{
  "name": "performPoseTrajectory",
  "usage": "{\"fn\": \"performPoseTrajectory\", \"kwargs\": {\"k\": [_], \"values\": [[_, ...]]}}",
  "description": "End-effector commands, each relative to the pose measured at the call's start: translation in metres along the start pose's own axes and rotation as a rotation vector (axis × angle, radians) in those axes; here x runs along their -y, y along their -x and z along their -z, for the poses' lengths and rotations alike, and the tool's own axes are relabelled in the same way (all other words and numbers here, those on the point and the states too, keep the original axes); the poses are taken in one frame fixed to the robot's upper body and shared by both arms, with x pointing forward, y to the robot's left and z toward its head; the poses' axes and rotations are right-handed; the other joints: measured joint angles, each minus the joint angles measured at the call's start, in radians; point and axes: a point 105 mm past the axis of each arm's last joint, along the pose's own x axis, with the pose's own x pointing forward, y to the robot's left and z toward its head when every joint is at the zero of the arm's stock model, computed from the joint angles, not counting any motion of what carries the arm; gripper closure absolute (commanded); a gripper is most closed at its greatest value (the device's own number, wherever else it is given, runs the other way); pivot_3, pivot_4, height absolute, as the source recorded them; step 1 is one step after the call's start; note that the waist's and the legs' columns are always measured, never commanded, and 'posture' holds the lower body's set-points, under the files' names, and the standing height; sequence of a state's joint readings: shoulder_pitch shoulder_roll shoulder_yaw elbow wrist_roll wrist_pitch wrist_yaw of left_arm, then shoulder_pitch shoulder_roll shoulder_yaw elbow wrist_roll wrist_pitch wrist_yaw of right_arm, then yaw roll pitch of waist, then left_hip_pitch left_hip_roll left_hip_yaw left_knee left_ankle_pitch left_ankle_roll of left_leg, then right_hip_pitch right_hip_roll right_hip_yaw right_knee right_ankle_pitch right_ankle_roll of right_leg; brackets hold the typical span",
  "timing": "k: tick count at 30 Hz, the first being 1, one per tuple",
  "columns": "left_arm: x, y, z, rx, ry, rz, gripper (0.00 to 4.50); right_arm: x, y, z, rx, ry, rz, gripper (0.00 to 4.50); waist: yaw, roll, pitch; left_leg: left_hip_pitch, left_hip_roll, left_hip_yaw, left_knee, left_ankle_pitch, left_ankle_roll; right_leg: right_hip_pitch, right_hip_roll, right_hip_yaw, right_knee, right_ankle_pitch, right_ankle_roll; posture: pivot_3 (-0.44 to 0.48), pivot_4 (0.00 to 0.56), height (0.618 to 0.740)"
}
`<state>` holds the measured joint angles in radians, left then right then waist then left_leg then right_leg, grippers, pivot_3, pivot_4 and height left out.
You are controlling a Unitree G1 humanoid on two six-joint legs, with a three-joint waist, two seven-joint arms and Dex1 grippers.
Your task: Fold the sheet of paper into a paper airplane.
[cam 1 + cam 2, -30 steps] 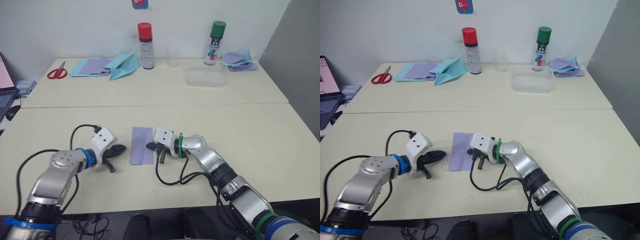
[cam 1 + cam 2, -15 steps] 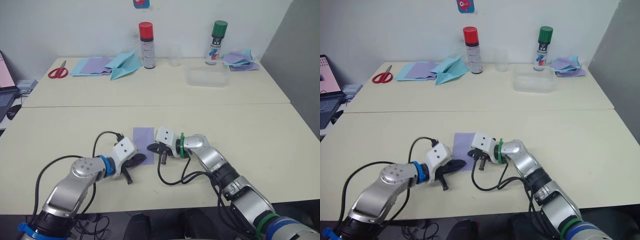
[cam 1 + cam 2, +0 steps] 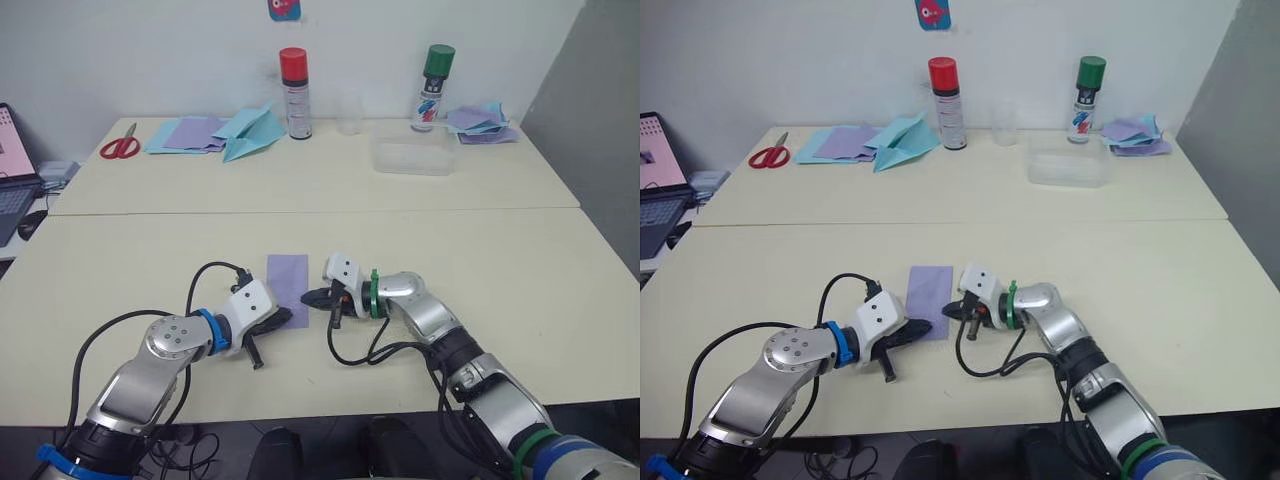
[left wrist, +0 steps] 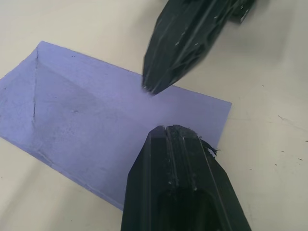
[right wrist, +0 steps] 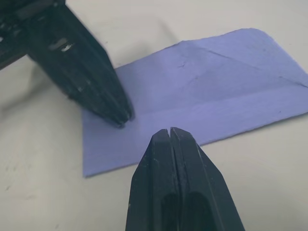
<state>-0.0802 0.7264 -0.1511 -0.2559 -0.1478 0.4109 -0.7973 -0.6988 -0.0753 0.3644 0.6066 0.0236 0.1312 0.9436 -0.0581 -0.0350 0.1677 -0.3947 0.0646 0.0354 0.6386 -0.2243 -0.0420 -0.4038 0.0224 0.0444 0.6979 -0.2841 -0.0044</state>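
The sheet of paper [image 3: 287, 288] lies flat on the near table [image 3: 520, 290] as a creased lavender rectangle, its long axis running away from me, between my two grippers. My left gripper [image 3: 281, 318] rests with its black fingers pressed together, tips on the near left corner of the sheet. My right gripper [image 3: 312, 297] also has its fingers pressed together; its tip points at the sheet's right edge, just beside or barely over it, and I cannot tell whether it touches. In the left wrist view the sheet [image 4: 96, 134] shows a lengthwise crease and a diagonal crease at its far corner, with my right gripper's fingers [image 4: 183, 38] coming in from the opposite side. On the far table stand a red-capped spray can [image 3: 293, 92], a green-capped spray can [image 3: 431, 85], a clear plastic tray [image 3: 410, 157], red-handled scissors [image 3: 119, 146] and a light-blue paper airplane [image 3: 250, 130] beside a pile of sheets [image 3: 185, 134].
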Motion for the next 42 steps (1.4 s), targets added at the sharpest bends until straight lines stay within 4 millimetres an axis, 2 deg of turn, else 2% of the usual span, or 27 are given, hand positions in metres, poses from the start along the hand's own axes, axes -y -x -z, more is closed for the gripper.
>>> {"fn": "performPoseTrajectory", "kwargs": {"k": [1, 5, 9, 13, 17, 19, 21, 25, 30, 32, 37, 42], "values": [[0.006, 0.001, 0.034, -0.128, 0.058, 0.024, 4.5, 0.025, 0.0, 0.009, -0.032, -0.078, 0.144, 4.48, -0.001, 0.0, 0.0, 0.0, 0.0, 0.0, 0.0, 0.0, 0.0, 0.0, 0.0, 0.0, 0.0, 0.0, 0.0, 0.0, 0.15, 0.74], [0.008, 0.0, 0.034, -0.126, 0.056, 0.039, 4.5, 0.052, 0.001, 0.007, -0.052, -0.099, 0.303, 4.48, -0.001, 0.0, 0.0, 0.001, 0.0, -0.001, 0.0, 0.0, 0.001, 0.0, 0.0, 0.0, 0.0, 0.002, -0.001, 0.0, 0.15, 0.74], [0.012, -0.003, 0.035, -0.128, 0.05, 0.057, 4.5, 0.077, 0.012, 0.013, -0.102, -0.059, 0.468, 4.48, -0.001, 0.001, -0.001, 0.001, 0.0, 0.0, 0.0, 0.0, 0.001, 0.0, 0.0, 0.002, 0.0, 0.002, -0.001, 0.0, 0.15, 0.74], [0.01, -0.005, 0.033, -0.121, 0.053, 0.051, 4.5, 0.078, 0.01, -0.002, -0.004, -0.066, 0.466, 4.48, 0.001, 0.001, -0.001, 0.001, 0.0, 0.0, 0.0, 0.0, 0.001, 0.0, 0.0, 0.002, -0.001, 0.001, -0.001, 0.0, 0.15, 0.74], [0.008, -0.003, 0.034, -0.122, 0.054, 0.045, 4.5, 0.061, 0.003, -0.038, 0.211, -0.069, 0.314, 4.48, 0.001, 0.001, -0.001, 0.0, 0.0, 0.0, 0.0, 0.0, 0.001, 0.0, 0.0, 0.002, -0.001, 0.001, -0.001, 0.0, 0.15, 0.74], [0.008, -0.001, 0.036, -0.124, 0.053, 0.042, 4.5, 0.048, -0.001, -0.044, 0.228, -0.016, 0.226, 4.48, 0.001, 0.002, 0.0, -0.001, 0.0, 0.0, -0.001, 0.0, 0.001, -0.001, 0.0, 0.002, -0.001, 0.001, -0.001, 0.0, 0.15, 0.74], [0.007, 0.0, 0.036, -0.126, 0.053, 0.041, 4.5, 0.037, -0.006, -0.038, 0.177, 0.022, 0.169, 4.48, 0.001, 0.003, 0.0, -0.001, 0.0, 0.0, -0.002, 0.0, 0.001, -0.001, 0.0, 0.002, -0.001, 0.001, -0.001, 0.0, 0.15, 0.74], [0.005, 0.0, 0.038, -0.13, 0.057, 0.039, 4.5, 0.018, -0.013, -0.004, -0.024, 0.059, 0.064, 4.48, 0.001, 0.002, -0.001, 0.0, 0.0, -0.001, -0.005, 0.001, 0.001, -0.001, 0.0, 0.001, -0.001, 0.001, -0.001, 0.0, 0.15, 0.74], [0.003, 0.0, 0.04, -0.134, 0.067, 0.028, 4.5, -0.01, 0.0, 0.032, -0.197, 0.128, -0.093, 4.48, 0.002, 0.006, -0.008, 0.001, 0.0, 0.0, -0.006, 0.001, 0.001, -0.001, 0.0, 0.002, -0.002, 0.0, -0.002, 0.0, 0.15, 0.74], [0.003, 0.001, 0.041, -0.133, 0.073, 0.027, 4.5, -0.022, 0.004, 0.036, -0.203, 0.133, -0.149, 4.48, 0.002, 0.006, -0.014, 0.002, 0.0, 0.0, -0.008, 0.001, 0.001, 0.0, 0.0, 0.002, -0.002, -0.001, -0.003, 0.0, 0.15, 0.74], [0.006, 0.001, 0.044, -0.129, 0.085, 0.03, 4.5, -0.06, 0.009, 0.031, -0.176, 0.086, -0.286, 4.48, 0.001, 0.008, -0.021, 0.007, 0.0, 0.0, -0.012, 0.001, 0.001, 0.001, 0.0, 0.002, -0.002, -0.003, -0.005, 0.0, 0.15, 0.74], [0.006, -0.003, 0.04, -0.099, 0.103, 0.031, 4.5, -0.068, 0.015, 0.036, -0.204, -0.025, -0.325, 4.48, 0.001, 0.008, -0.021, 0.016, 0.0, -0.002, -0.015, 0.0, 0.001, 0.009, 0.001, 0.001, -0.002, -0.006, -0.01, 0.0, 0.15, 0.74]]}}
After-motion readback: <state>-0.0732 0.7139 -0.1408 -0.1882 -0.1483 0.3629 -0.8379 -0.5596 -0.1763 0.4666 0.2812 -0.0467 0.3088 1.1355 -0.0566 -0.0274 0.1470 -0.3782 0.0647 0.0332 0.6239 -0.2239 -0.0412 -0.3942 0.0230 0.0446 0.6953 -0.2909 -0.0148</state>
